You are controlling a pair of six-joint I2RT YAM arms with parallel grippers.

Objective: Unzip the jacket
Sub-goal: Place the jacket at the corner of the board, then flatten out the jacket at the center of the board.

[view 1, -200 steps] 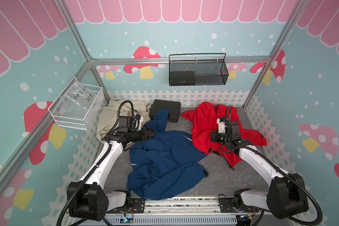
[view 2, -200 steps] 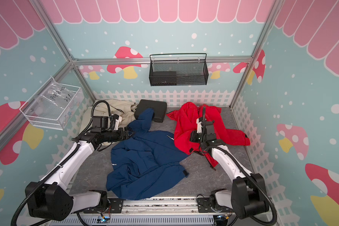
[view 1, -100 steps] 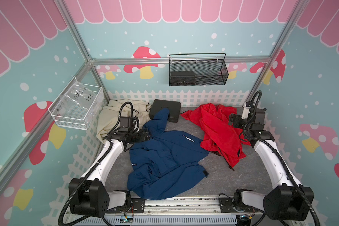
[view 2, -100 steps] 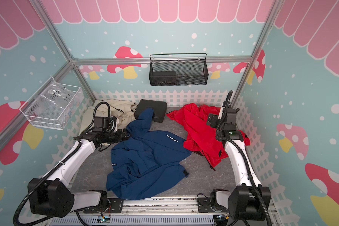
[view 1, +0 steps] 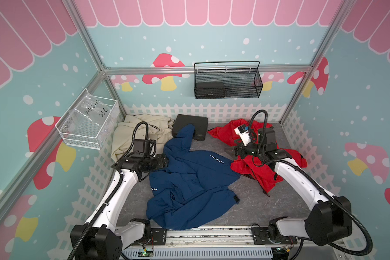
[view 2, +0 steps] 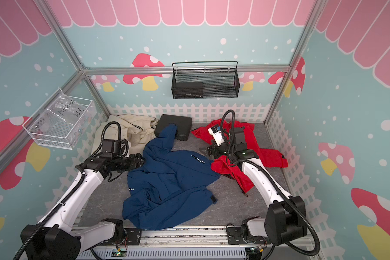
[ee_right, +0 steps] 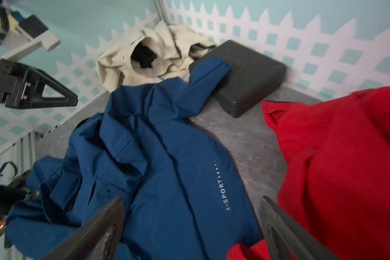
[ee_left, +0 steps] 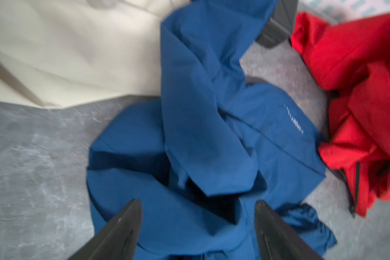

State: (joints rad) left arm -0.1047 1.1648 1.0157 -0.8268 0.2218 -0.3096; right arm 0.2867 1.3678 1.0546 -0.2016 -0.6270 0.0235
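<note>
Room: The little booth had blue-green walls with mushrooms, a white fence along the bottom and a grey table (view 1: 257, 207).
Other things: A cream jacket (view 1: 131, 126) lay in the back corner. A black box (view 1: 199, 123) sat by the back fence.
Blue jacket: The blue jacket (view 1: 189, 180) lay crumpled in the middle of the table, between the two arms.
Red jacket: The red jacket (view 1: 239, 167) lay bunched on the right side, partly under the right arm and right up against the blue one.
What changed: A moment before, the right gripper (view 1: 231, 152) was pinched shut over the red jacket. It swung out to the side and opened, then came back toward the middle. The red jacket got pulled into a new heap. The left gripper (view 1: 164, 162) hardly moved.
What it means: The red jacket seemed done with. The blue one was probably next, and its unzipping had not begun.
Right gripper: Wide apart and empty, pointing at the blue jacket's right edge.
Left gripper: Wide apart and empty, at the blue jacket's left edge.
Which way: Its long way ran from the back fence to the front rail, a bit tilted. One sleeve (view 1: 185, 137) pointed back, with its end resting on the black box. Its zip was hidden in the folds.
</note>
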